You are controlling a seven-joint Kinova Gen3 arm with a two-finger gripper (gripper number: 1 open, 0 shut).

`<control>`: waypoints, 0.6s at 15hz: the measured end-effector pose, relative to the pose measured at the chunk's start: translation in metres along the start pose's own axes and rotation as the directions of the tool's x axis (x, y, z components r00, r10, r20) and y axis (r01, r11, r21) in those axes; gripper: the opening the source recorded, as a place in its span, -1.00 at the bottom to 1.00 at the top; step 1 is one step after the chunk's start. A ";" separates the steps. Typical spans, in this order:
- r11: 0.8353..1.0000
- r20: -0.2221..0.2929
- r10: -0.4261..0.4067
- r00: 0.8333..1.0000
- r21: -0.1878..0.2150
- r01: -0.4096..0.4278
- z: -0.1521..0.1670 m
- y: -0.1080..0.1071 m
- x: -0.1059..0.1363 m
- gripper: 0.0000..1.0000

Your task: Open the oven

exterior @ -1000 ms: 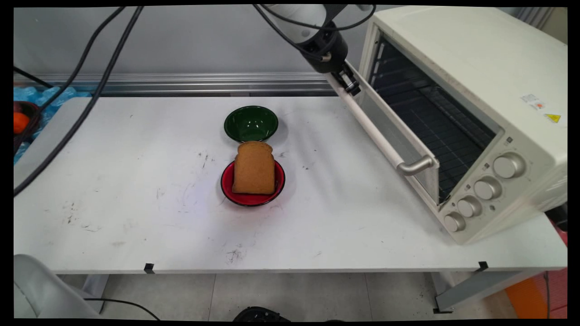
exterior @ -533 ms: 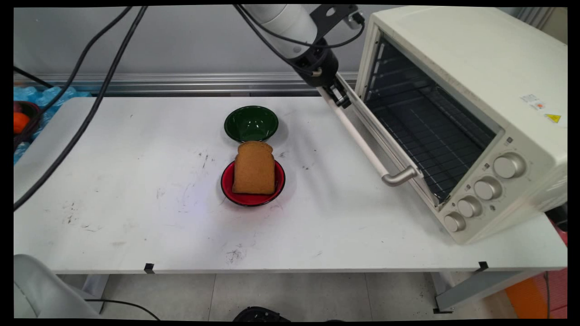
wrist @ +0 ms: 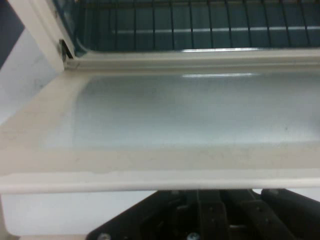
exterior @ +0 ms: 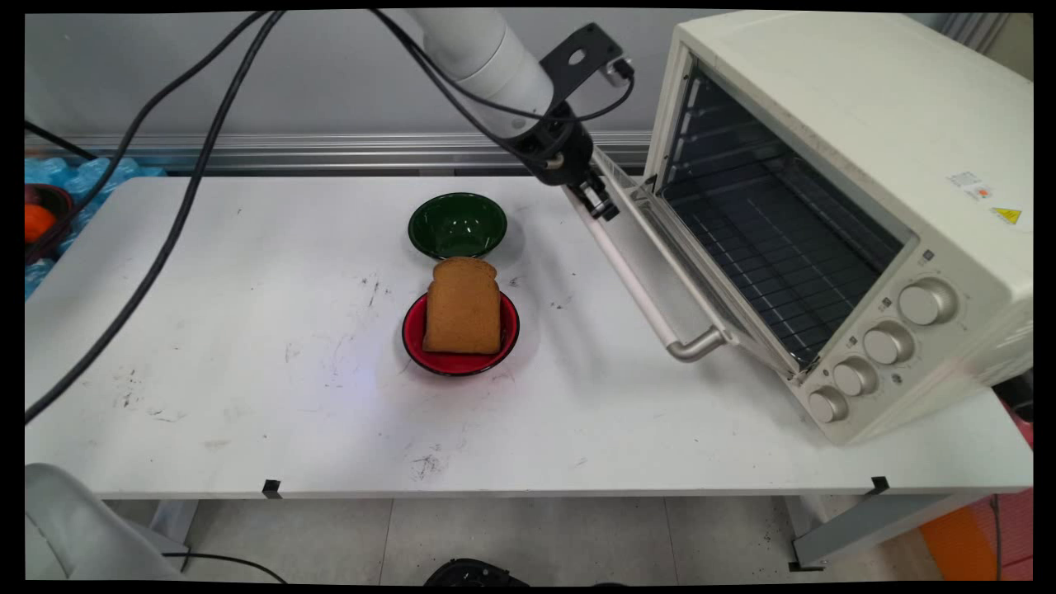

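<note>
One gripper (exterior: 601, 205) at oven door (exterior: 660, 256) edge, fingertips hidden behind door

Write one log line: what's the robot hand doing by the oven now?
gripper: at oven door's handle, far end | door: partly down | bread slice: on red bowl | green bowl: behind it

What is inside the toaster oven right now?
Through the lowered door, the toaster oven shows only a bare wire rack and side rails. The space under the rack and the near corner are hidden.

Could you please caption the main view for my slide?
Gripper at the handle of the toaster oven's lowered door; bread on red plate.
</note>
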 end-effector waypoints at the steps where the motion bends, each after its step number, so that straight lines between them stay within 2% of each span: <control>1: 1.000 0.001 -0.001 1.000 -0.001 0.001 0.001 0.000 -0.004 -1.00; 9: 1.000 -0.010 -0.004 1.000 -0.015 0.004 0.006 -0.003 -0.041 -1.00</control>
